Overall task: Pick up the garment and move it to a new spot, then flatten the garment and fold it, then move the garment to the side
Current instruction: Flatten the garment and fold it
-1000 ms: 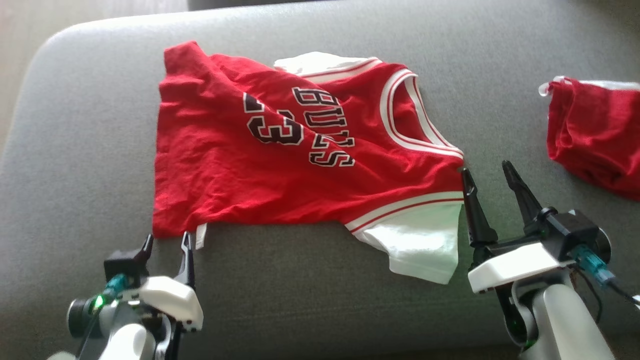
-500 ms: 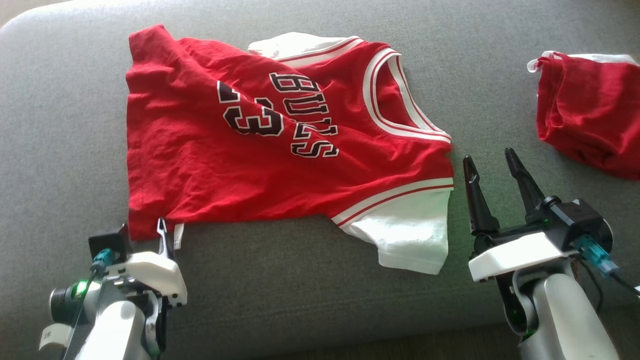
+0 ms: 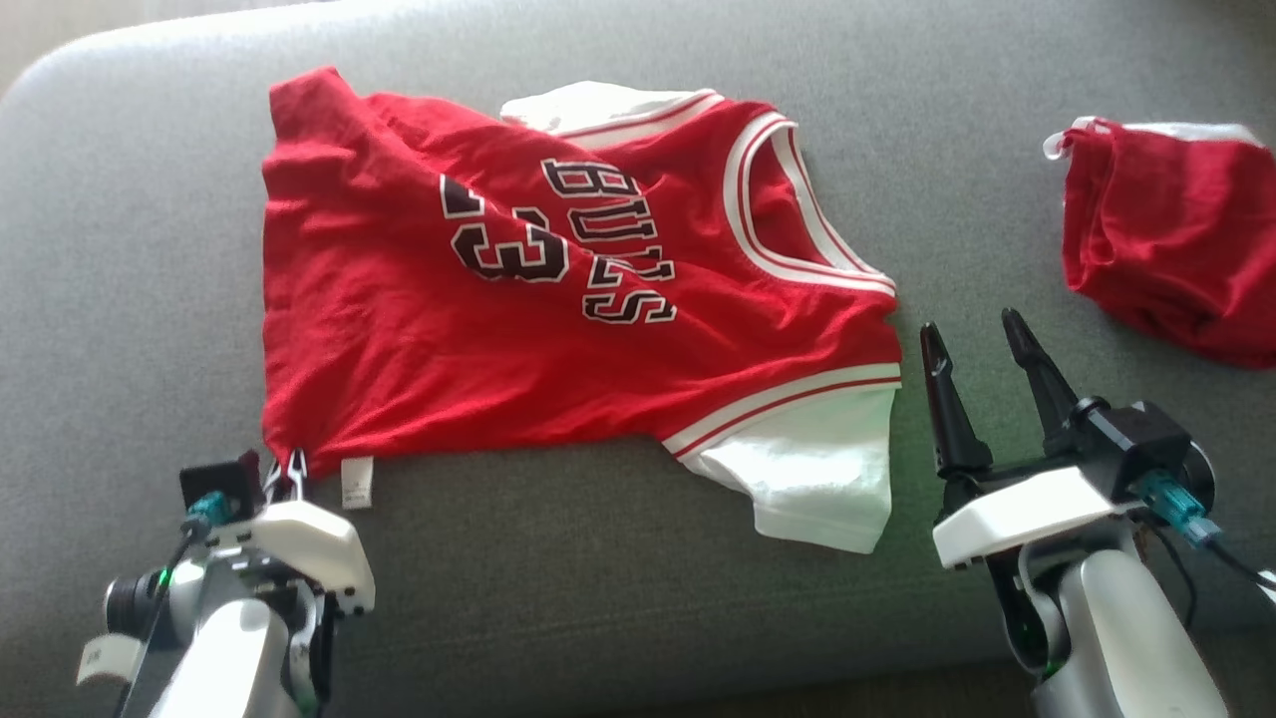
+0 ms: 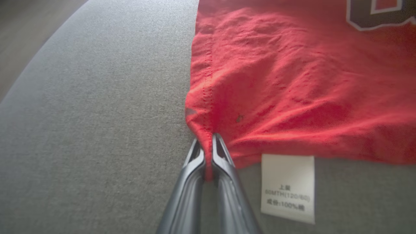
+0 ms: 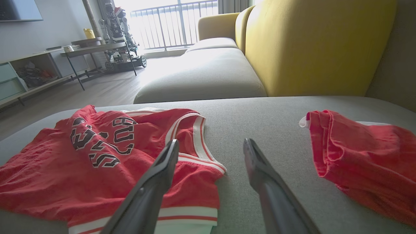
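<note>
A red jersey-style garment (image 3: 518,329) with white sleeves, black lettering and a white-trimmed neck lies spread on the grey sofa seat (image 3: 598,598). My left gripper (image 3: 284,474) is shut on the garment's near-left hem corner; in the left wrist view the red fabric (image 4: 276,91) is pinched between my fingertips (image 4: 198,156), with a white care label (image 4: 287,187) just to the right. My right gripper (image 3: 972,329) stands open just beyond the garment's near-right shoulder, nothing between its fingers. In the right wrist view my right gripper (image 5: 211,144) hovers over bare sofa just right of the garment's shoulder.
A second red piece of clothing (image 3: 1171,249) lies bunched at the right of the seat, also seen as a red heap (image 5: 367,165) right of my right fingers. A yellow sofa back (image 5: 312,45) rises behind. The seat's front edge runs close below both arms.
My left gripper has gone forward to the hem corner and closed on it. The head camera shifted a little. My right gripper stays open in much the same place.
</note>
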Robot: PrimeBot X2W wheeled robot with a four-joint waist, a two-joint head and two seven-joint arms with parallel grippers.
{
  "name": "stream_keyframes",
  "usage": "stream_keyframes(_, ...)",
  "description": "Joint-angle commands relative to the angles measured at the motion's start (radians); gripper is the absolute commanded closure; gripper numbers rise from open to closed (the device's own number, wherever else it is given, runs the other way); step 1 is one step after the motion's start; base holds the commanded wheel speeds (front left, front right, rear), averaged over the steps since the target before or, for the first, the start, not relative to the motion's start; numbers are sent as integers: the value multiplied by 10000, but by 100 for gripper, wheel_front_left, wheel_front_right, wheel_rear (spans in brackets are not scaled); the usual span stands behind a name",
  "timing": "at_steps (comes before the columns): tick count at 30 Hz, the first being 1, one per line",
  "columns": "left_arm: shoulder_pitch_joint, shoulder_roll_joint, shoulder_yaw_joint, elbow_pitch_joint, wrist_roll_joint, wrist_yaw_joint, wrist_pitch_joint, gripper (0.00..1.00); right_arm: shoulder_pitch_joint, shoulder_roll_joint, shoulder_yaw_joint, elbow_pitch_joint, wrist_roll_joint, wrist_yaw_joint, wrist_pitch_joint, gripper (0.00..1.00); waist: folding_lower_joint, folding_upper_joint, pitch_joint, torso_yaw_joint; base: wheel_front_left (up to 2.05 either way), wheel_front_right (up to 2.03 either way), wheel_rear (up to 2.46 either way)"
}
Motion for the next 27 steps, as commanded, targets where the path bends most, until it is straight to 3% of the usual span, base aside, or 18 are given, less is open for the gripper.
stream_keyframes(1, 107, 212, 288, -221, -77, -13, -178, 100, 17, 5, 167, -177, 8, -4, -111, 0, 0, 0, -223, 39, 0, 0, 0)
stream_keyframes(13, 810, 486, 140, -2201, 100, 134, -650, 100, 679, 5, 299, 580, 871, -4, 219, 0, 0, 0, -742, 19, 0, 0, 0)
stream_keyframes(27, 1368, 740, -17, -4001, 317, 591, -402, 100, 887, 5, 1250, 2334, 3526, -4, 1218, 0, 0, 0, -879, -33, 0, 0, 0)
